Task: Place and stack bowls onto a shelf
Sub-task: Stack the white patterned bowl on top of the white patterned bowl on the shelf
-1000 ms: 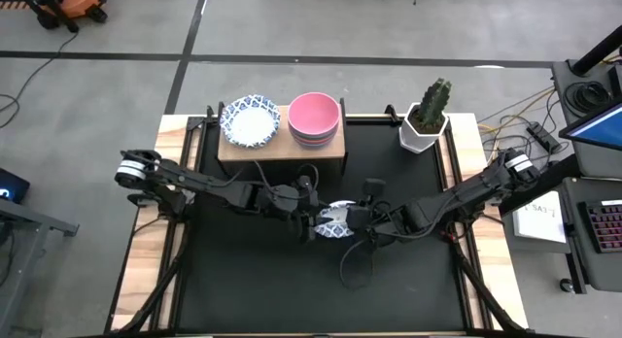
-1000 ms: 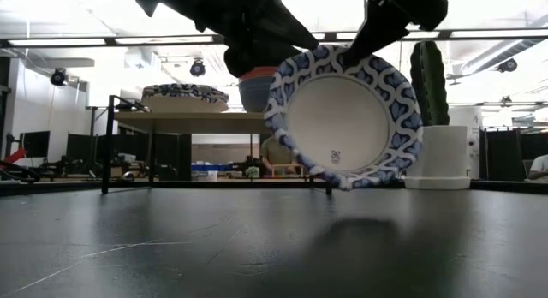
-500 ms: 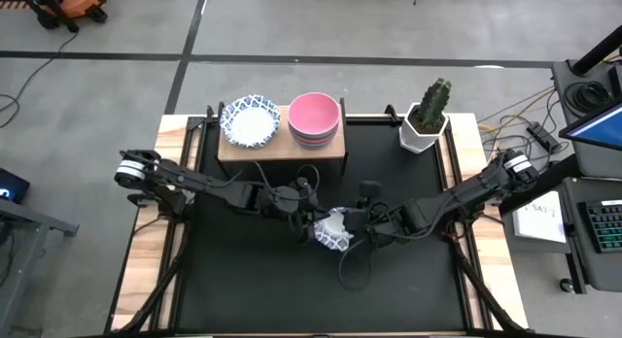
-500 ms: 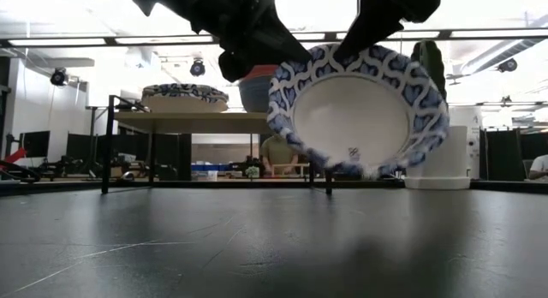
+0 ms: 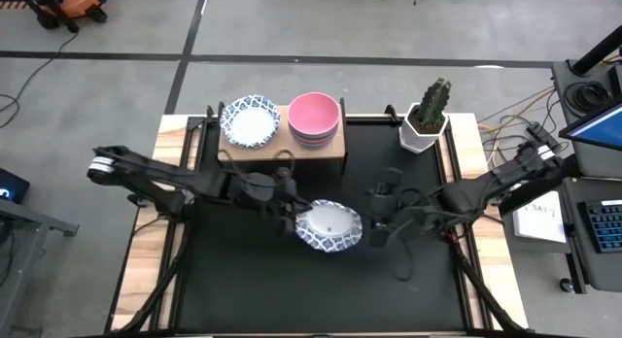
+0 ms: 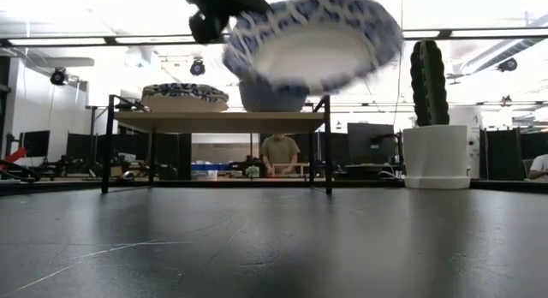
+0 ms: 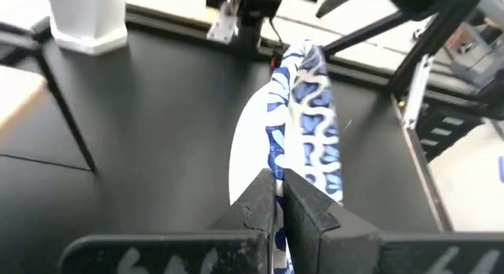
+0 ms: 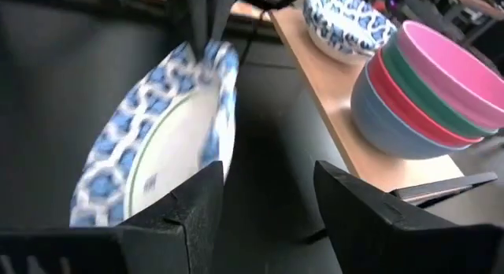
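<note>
A white bowl with a blue patterned rim (image 5: 328, 224) hangs above the middle of the black mat, with my left gripper (image 5: 292, 219) shut on it. In the low view this bowl (image 6: 312, 37) is high and tilted, its underside showing. To the bowl's right, my right gripper (image 5: 375, 221) stands open and apart from it; the bowl is off to the left, beyond the left finger, in the right wrist view. The shelf (image 5: 282, 147) at the far side carries a patterned bowl (image 5: 250, 119) and a stack of plain bowls with a pink one on top (image 5: 314, 117). My left gripper pinches the bowl's rim (image 7: 275, 152) on the bowl's left side between its two shut fingers, one on each face of the wall. The fingers come about level from the table's left. The bowl is lifted clear of the mat, opening upward and tilted.
A white pot with a cactus (image 5: 426, 119) stands at the mat's far right corner. The black mat (image 5: 253, 280) has free room in front of the shelf and along the near edge. A person (image 6: 279, 152) shows in the room behind the shelf.
My left gripper has shut on the bowl's rim, and my right gripper has opened, let go and drawn back toward the table's right edge. The bowl, which stood on edge between the two grippers, has turned to nearly level and risen higher.
</note>
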Available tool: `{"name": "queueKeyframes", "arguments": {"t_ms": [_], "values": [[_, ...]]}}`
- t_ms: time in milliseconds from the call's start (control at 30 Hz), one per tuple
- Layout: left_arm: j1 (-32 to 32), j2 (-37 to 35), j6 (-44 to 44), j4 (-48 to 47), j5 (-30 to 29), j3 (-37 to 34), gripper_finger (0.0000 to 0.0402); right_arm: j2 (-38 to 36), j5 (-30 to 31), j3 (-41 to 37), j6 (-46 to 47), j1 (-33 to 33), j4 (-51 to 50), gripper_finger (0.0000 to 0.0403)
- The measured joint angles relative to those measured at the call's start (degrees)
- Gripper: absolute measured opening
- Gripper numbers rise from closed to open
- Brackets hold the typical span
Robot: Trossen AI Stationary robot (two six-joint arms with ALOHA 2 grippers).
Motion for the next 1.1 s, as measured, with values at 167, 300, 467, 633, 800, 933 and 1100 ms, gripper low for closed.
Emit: {"name": "queueKeyframes", "arguments": {"t_ms": [167,300,467,633,800,933,1100], "values": [[0.0,-9.7,2.1,-4.0,-1.1,0.0,0.0000,-6.0,0.4,-7.3,-1.9,2.6,8.7,0.0191],[0.4,-19.2,3.0,-7.2,-6.7,0.0,0.0000,-10.0,0.4,-15.2,-3.2,3.3,18.0,0.0192],[1.5,-31.4,3.0,-13.3,-21.3,0.4,0.0000,-13.1,0.5,-22.9,-5.0,3.3,30.3,0.0192],[5.5,-39.3,2.8,-21.5,-40.1,0.9,0.0000,-13.2,0.5,-25.4,-8.1,3.3,36.3,0.0192],[14.1,-42.8,0.9,-26.8,-40.8,1.1,0.0000,-12.8,0.5,-25.4,-8.2,3.3,36.8,0.0192],[21.4,-42.4,-1.4,-31.0,-36.8,1.1,0.0000,-12.9,0.5,-25.4,-8.2,3.3,37.9,0.0192],[30.0,-37.9,-2.0,-33.3,-28.1,1.1,0.0000,-12.9,0.5,-25.4,-8.2,3.3,39.0,0.0192]]}}
